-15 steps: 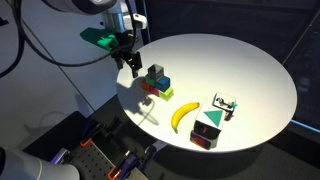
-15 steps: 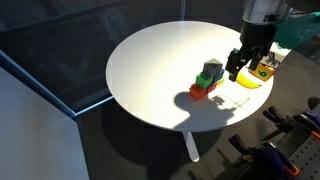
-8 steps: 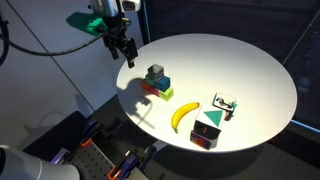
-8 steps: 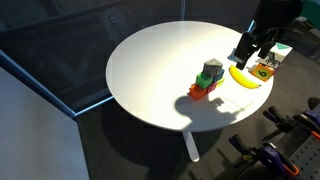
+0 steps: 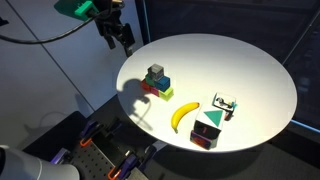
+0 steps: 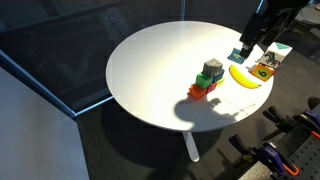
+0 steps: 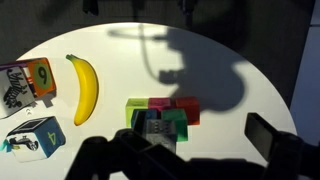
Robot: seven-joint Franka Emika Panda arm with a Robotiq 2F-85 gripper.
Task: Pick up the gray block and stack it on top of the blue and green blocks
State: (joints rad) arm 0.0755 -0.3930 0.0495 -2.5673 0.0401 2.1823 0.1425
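Note:
The gray block (image 5: pixel 155 71) sits on top of the blue and green blocks (image 5: pixel 160 83), in a small cluster with red and yellow blocks near the table's edge. It also shows in the other exterior view (image 6: pixel 212 68) and in the wrist view (image 7: pixel 155 128), resting on the green block (image 7: pixel 180 121). My gripper (image 5: pixel 122 37) is open and empty, raised well above and to the side of the stack. It shows too in an exterior view (image 6: pixel 250 47). In the wrist view its jaws (image 7: pixel 185 152) are wide apart.
A round white table (image 5: pixel 250 70) holds a banana (image 5: pixel 182 115), a dark box with a green triangle (image 5: pixel 208 131) and a small white-and-black block (image 5: pixel 224 104). In the wrist view the banana (image 7: pixel 83 86) lies left of the stack, with printed boxes (image 7: pixel 25 85) beyond it.
My gripper has risen. The gray block stays on the blocks.

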